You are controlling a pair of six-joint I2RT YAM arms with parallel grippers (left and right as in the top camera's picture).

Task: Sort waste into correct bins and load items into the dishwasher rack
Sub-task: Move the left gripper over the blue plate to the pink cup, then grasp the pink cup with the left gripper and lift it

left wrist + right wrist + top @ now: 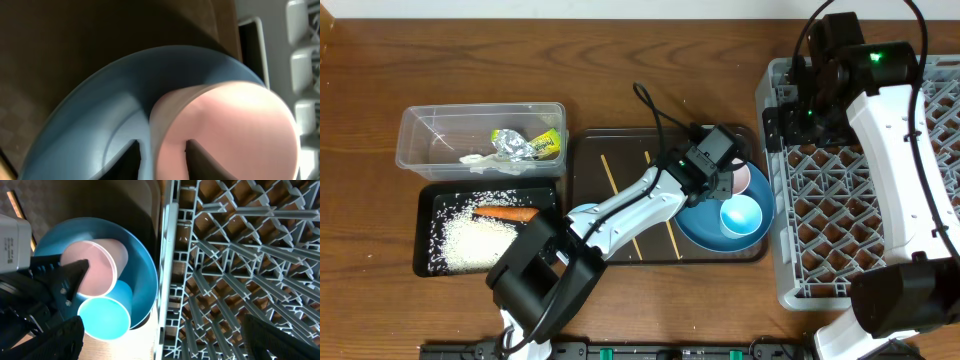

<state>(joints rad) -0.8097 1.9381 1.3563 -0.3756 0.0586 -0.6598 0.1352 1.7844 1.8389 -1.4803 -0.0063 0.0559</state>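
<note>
A pink cup (745, 178) (100, 260) and a light blue cup (741, 215) (102, 317) sit in a round blue dish (700, 228) (100, 125) at the right end of the brown tray (585, 200). My left gripper (730, 183) (162, 145) is closing on the pink cup (230, 125), one finger inside the rim and one outside. My right gripper (782, 125) (165, 345) hangs open and holding nothing over the left edge of the grey dishwasher rack (840, 200) (240, 255). Two chopsticks (610, 175) lie on the brown tray.
At the left, a clear tub (420, 140) holds a shiny wrapper (535, 143) and a white napkin (480, 157). In front of it, a black tray (430, 215) holds rice (475, 240) and a carrot.
</note>
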